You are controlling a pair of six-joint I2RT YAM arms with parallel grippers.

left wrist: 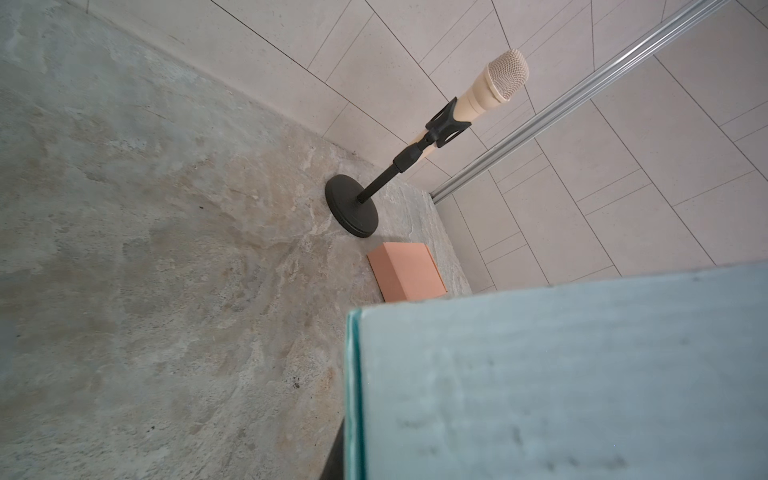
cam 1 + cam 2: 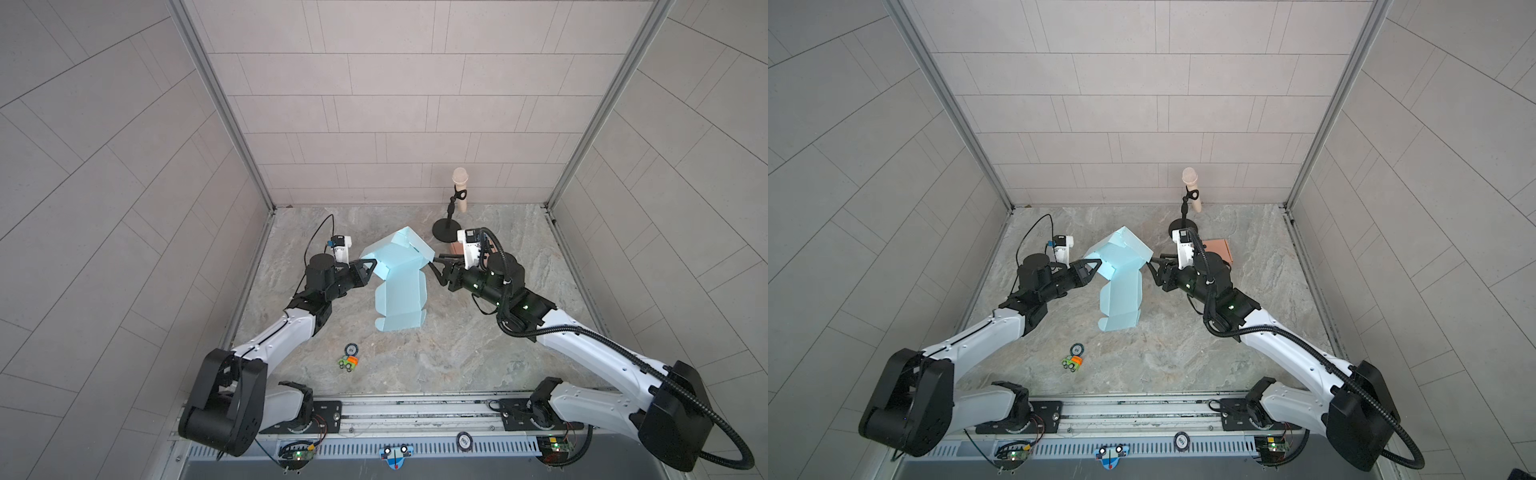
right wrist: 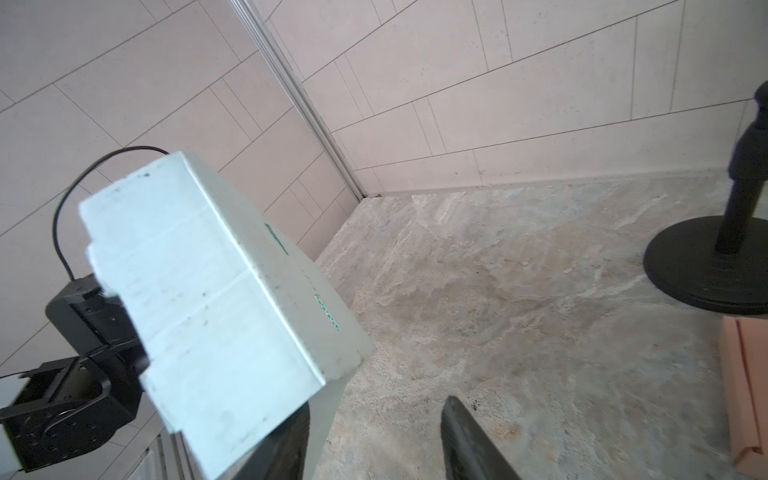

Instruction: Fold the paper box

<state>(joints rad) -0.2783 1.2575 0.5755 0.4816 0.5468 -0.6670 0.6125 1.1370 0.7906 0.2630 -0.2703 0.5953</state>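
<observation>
- Box (image 2: 399,286) (image 2: 1121,286): pale blue paper, part folded, held up over the middle of the worktop (image 2: 478,353) in both top views.
- The folded top part is tilted, with its peak toward the far edge. A long flat panel hangs from it toward the near edge. Whether the low end touches the worktop: cannot tell.
- My left jaws: closed tight on the box's left edge, pinching the paper. My left arm (image 2: 291,328) reaches in from the near left corner.
- Left wrist view: just a bit of one dark finger shows at the bottom edge. A blue panel of the box (image 1: 561,374) fills much of the picture, close to the lens.
- My right jaws: about half open, gripping nothing, at the box's right corner. My right arm (image 2: 590,347) comes in from the near right corner.
- Right wrist view: two fingers (image 3: 469,440) well apart, with bare worktop between them. One sits just under the low corner of the box (image 3: 216,311), with a grey flap edge just beside it. Touching or not: cannot tell. The other finger is apart from the box.
- Mic (image 2: 460,187) (image 1: 498,83): beige, tilted in the clip of a black stand (image 2: 446,230), near the far edge, right of middle.
- Pink box (image 2: 1219,249) (image 1: 405,272): closed, lying on the worktop just beside the stand's base and partly behind my right wrist in the top views.
- Toy car (image 2: 348,363) and round disc (image 2: 351,348): just beside each other, toward the near edge, left of middle, well apart from the blue box.
</observation>
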